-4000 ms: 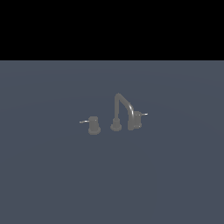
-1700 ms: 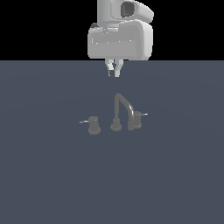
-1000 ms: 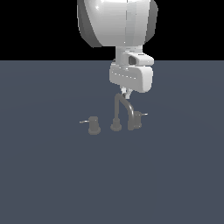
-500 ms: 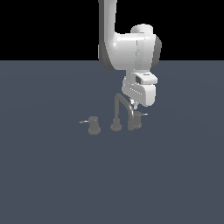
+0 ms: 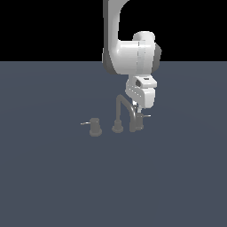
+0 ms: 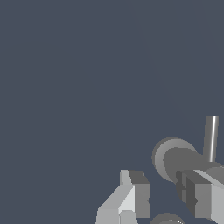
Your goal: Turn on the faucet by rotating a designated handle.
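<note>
The dull-grey faucet (image 5: 123, 108) stands mid-floor with its arched spout on a round base (image 5: 117, 127). The handle (image 5: 138, 123) is the knob on the exterior view's right, and its thin pale lever (image 5: 145, 116) points right. My gripper (image 5: 138, 111) hangs just above this knob, partly covering it. In the wrist view the knob (image 6: 173, 157) and its lever (image 6: 211, 138) lie just beyond my open gripper (image 6: 164, 194). The two fingers (image 6: 136, 192) stand apart and hold nothing. One finger overlaps the knob's edge; contact cannot be told.
A twin knob (image 5: 95, 129) with a leftward lever (image 5: 84, 123) stands on the exterior view's left of the spout. Everything rests on a flat dark grey-blue floor (image 5: 53, 177). The white arm (image 5: 133, 55) rises behind the faucet.
The arm came into view from above, then lowered and shifted toward the exterior view's right, bringing the gripper down onto the right-hand knob. The right-hand lever has turned slightly; the rest of the faucet has not moved.
</note>
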`<state>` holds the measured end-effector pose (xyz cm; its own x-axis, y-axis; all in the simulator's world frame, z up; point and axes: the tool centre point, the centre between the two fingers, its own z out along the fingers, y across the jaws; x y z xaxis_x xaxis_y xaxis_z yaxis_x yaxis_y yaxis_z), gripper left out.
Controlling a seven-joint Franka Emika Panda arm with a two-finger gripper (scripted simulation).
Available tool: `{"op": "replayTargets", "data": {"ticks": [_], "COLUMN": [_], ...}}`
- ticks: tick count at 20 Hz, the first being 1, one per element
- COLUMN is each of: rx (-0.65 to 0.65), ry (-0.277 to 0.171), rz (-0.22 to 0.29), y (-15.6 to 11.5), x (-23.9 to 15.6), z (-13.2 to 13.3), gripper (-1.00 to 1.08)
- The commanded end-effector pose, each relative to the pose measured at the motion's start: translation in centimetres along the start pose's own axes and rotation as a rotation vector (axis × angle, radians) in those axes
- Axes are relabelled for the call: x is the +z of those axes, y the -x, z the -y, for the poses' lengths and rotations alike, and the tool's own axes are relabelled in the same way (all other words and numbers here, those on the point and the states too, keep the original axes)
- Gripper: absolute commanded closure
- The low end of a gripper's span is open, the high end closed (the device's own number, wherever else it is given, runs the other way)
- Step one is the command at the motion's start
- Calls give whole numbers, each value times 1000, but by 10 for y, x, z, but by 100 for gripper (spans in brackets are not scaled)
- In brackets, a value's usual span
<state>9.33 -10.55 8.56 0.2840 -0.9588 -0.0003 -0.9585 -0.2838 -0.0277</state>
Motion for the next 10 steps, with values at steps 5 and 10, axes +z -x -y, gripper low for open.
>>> {"op": "replayTargets", "data": {"ticks": [5, 10], "rx": [40, 15], "ry": [28, 2], "rz": [-1, 0], "y": [-22, -9], "x": [21, 4], "z": [-16, -7], "gripper": [108, 108]}}
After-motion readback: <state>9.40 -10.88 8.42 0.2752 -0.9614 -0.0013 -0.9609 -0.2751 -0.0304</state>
